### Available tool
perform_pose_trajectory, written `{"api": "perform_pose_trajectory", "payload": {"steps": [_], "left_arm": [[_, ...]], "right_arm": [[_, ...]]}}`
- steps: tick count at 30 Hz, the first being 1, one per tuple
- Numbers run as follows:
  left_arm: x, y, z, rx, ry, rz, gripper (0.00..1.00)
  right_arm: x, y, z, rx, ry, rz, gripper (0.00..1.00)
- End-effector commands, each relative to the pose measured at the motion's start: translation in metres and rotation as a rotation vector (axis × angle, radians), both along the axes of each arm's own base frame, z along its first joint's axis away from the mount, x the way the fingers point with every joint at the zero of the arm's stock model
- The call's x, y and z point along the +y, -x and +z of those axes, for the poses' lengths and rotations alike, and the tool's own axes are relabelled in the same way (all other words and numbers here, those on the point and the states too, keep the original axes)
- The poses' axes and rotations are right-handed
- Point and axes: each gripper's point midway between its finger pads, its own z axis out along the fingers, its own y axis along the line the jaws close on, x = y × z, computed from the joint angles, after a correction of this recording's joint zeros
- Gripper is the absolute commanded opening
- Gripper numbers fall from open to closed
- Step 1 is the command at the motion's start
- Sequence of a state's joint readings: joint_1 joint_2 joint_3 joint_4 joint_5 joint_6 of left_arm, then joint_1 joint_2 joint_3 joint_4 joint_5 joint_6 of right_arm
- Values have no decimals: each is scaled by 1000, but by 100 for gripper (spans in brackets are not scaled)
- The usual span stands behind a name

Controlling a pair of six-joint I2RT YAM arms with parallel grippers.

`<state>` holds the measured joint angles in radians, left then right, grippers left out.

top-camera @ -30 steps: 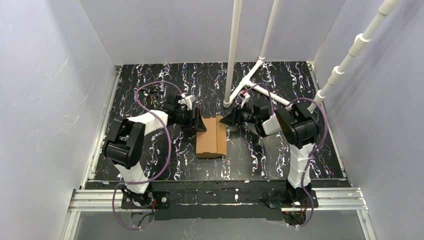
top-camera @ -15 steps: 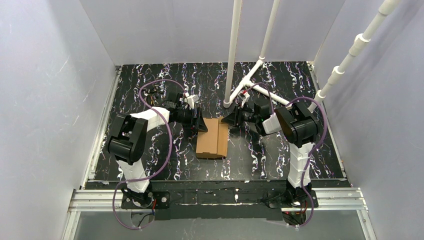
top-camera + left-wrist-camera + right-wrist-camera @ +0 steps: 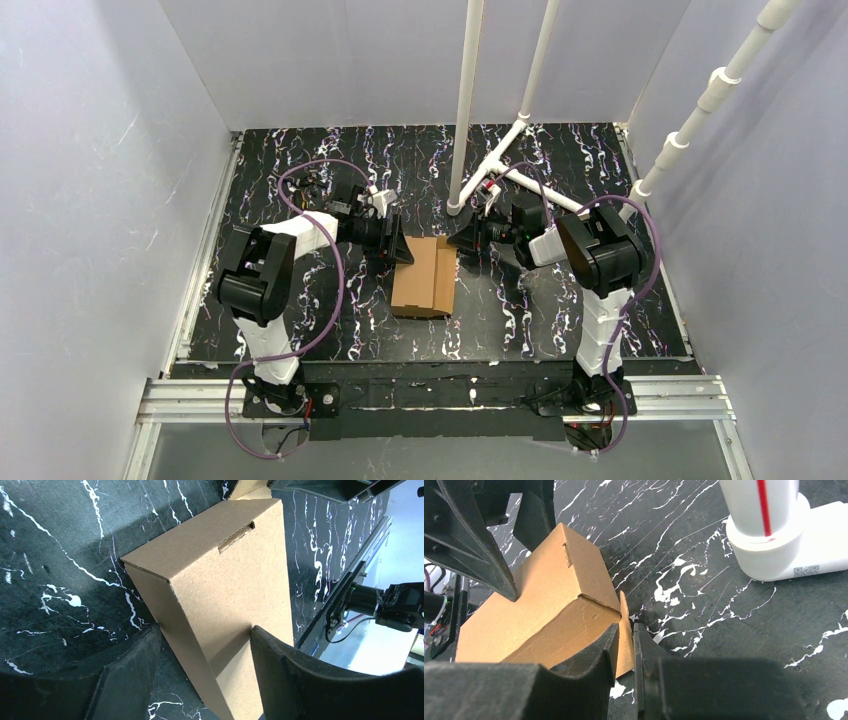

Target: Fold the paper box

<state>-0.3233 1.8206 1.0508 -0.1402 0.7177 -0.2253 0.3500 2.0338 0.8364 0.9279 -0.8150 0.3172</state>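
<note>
The paper box (image 3: pixel 425 277) lies folded into a brown rectangular block in the middle of the black marbled table (image 3: pixel 300 160). My left gripper (image 3: pixel 398 250) is open at its far left corner. In the left wrist view the left gripper (image 3: pixel 205 628) straddles the box (image 3: pixel 225 580), one finger over the top face and the other by the side wall. My right gripper (image 3: pixel 458 243) is at the far right corner. In the right wrist view the right gripper (image 3: pixel 626 626) has closed to a narrow gap on a thin end flap (image 3: pixel 624 612) that sticks out from the box (image 3: pixel 544 610).
White pipe posts (image 3: pixel 465 110) stand just behind the box, and one foot (image 3: pixel 769 545) is close to my right gripper. A slanted white pipe (image 3: pixel 700 110) runs along the right wall. Grey walls enclose three sides, and a metal rail (image 3: pixel 430 395) borders the near edge.
The right gripper's fingers have closed in from wide open onto the flap at the box's far right corner. The box's top looks much the same. The left gripper has stayed in place.
</note>
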Motion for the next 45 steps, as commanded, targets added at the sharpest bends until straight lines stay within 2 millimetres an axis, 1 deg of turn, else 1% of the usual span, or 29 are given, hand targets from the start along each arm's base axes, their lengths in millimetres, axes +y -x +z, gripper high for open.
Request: {"api": "perform_pose_trajectory", "payload": {"steps": [1,5,8,10,14,18,20,21,25,29,32,36,39,42,45], "left_arm": [[-2,0,6,6,18,-27,63],[-2,0,6,13,23,-24,63],[-3,1,5,17,23,-25,63],[-3,1,5,20,22,-26,63],[-2,1,5,23,23,-25,63],[-2,2,5,25,19,-26,63],[-2,2,5,23,18,-25,63],[-2,2,5,25,20,-26,63],[-2,4,4,32,22,-34,63],[-2,5,3,36,20,-42,63],[-1,5,3,36,15,-42,63],[0,4,1,38,7,-33,63],[2,3,0,42,1,-22,63],[3,3,-2,50,-3,-13,63],[5,3,-3,55,-8,-3,63]], "right_arm": [[5,-1,21,-88,-3,48,24],[7,2,21,-109,15,71,23],[9,4,23,-170,53,93,26],[11,5,28,-198,66,102,26],[14,8,32,-257,90,120,23],[16,11,34,-294,105,136,18],[17,13,34,-306,120,150,18],[18,13,32,-308,129,155,19],[24,15,28,-303,155,171,28],[28,13,23,-289,174,174,29],[28,13,22,-288,179,176,25],[26,15,22,-301,192,188,11],[24,17,22,-324,209,202,5],[21,21,24,-343,215,212,2],[19,22,23,-354,224,214,1]]}}
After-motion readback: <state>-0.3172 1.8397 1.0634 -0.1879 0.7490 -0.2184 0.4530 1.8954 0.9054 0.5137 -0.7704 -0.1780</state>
